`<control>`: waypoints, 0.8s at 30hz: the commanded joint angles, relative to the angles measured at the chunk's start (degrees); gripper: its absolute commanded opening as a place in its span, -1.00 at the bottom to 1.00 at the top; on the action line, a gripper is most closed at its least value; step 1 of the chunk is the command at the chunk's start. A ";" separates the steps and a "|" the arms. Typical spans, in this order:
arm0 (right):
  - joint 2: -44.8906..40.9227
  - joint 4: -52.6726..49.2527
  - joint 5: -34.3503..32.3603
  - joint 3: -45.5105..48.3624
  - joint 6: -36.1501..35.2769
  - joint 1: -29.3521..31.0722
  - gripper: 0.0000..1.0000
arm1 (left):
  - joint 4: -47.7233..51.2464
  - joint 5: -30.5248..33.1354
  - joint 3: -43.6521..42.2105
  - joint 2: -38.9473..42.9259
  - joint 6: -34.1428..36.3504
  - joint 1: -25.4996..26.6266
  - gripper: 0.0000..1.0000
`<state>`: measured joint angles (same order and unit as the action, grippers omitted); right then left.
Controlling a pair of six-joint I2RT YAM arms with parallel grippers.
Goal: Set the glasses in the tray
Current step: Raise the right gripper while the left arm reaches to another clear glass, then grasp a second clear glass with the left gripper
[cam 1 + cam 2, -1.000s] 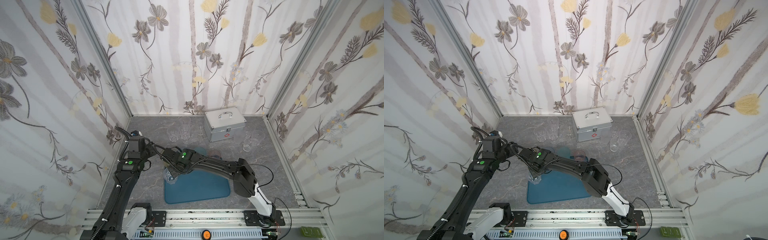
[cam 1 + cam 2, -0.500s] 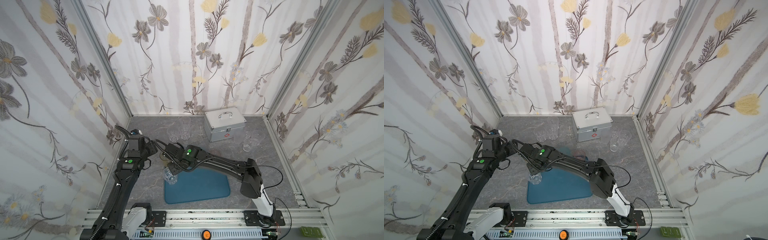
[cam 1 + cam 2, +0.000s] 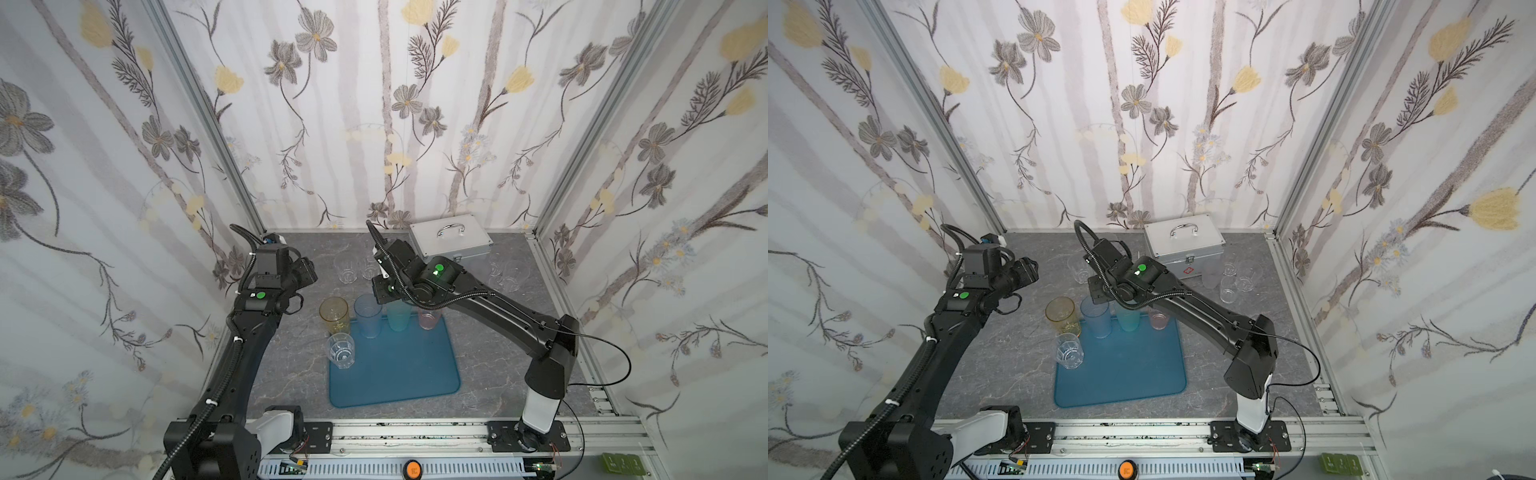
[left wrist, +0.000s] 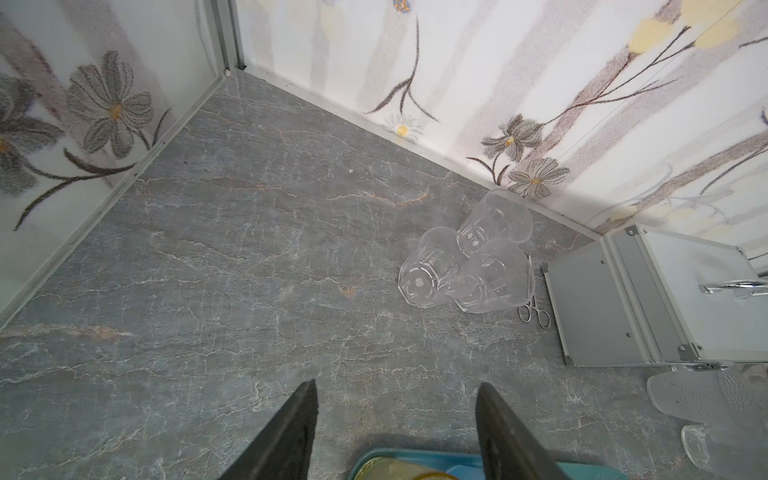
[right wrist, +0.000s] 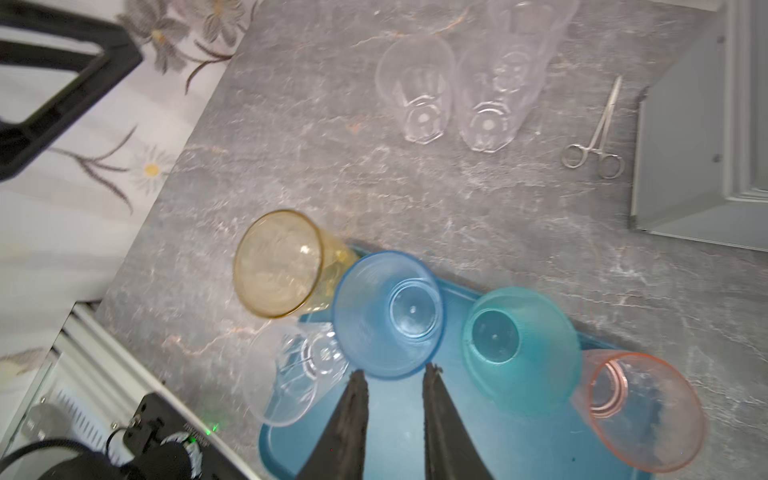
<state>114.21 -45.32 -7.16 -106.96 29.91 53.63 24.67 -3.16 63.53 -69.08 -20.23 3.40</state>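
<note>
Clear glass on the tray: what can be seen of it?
The clear glass is see-through with a faceted lower wall and round base. It stands upright, mouth up, empty, just inside the left rim of the teal tray, in front of the yellow glass; whether they touch is unclear. Nothing holds it.

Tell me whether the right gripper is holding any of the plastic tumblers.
No, the right gripper has its jaws apart in its wrist view, with nothing clamped between them.
</note>
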 commanded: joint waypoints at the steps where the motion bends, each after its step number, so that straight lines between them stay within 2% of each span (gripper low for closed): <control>1: -0.41 4.77 -1.26 0.78 0.32 -2.34 -0.45 | -2.18 -1.96 3.45 -5.05 1.07 0.71 0.28; 4: 0.11 6.28 -0.91 0.70 0.09 -4.14 -0.35 | -3.58 -2.90 6.70 -10.68 0.96 1.80 0.31; 8: 1.17 7.67 -0.01 0.37 -0.24 -5.98 0.05 | -4.86 -1.69 11.14 -19.32 1.98 2.66 0.42; 13: 1.72 7.84 0.07 0.61 -1.00 -6.17 0.28 | -5.33 -0.35 16.59 -29.10 2.91 2.76 0.48; 16: 1.63 7.80 -0.21 1.09 -1.54 -6.17 0.34 | -5.42 0.72 19.04 -33.96 3.47 3.02 0.49; 24: 1.01 8.58 -0.16 3.22 -1.88 -8.67 0.34 | -5.39 0.33 23.45 -43.27 4.58 3.80 0.25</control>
<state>115.52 -40.07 -7.84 -104.36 28.40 44.99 19.97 -3.22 85.71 -110.61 -16.49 6.92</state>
